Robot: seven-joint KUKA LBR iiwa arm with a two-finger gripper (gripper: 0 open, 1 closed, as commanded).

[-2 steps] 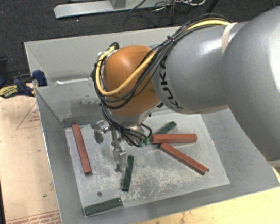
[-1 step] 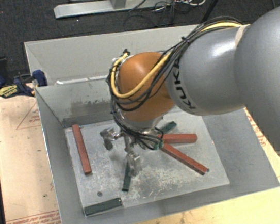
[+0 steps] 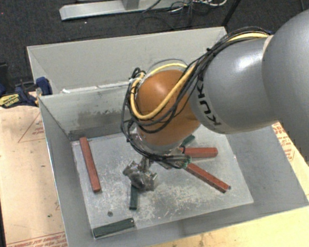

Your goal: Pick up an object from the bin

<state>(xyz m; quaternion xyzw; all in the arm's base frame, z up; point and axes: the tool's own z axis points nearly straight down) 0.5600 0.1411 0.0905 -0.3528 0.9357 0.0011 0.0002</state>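
Green stick (image 3: 134,198), the thing nearest the tool, is shown at lower centre of the frame, lying flat on the bin (image 3: 172,201) floor and slanted a little off vertical. A second green stick (image 3: 113,228) lies below and to its left, well apart, near the front wall. The stick is judged to be light, stiff and thin, with hard smooth faces that may slip. It is best taken across its narrow width, near mid-length, so that it is not tipped when lifted. Its upper end is covered by the gripper (image 3: 142,177), which is set low over the floor. Whether the tool is released or clenched cannot be told, and contact with the stick cannot be confirmed. Further up, a long red stick (image 3: 90,164) lies at the left, and two red sticks (image 3: 203,152) (image 3: 210,178) lie at the right, near the tool but apart from it. Above these, the orange cover (image 3: 163,104), looped with cables (image 3: 140,102), points steeply down. The arm (image 3: 252,82) is extended in from the upper right.
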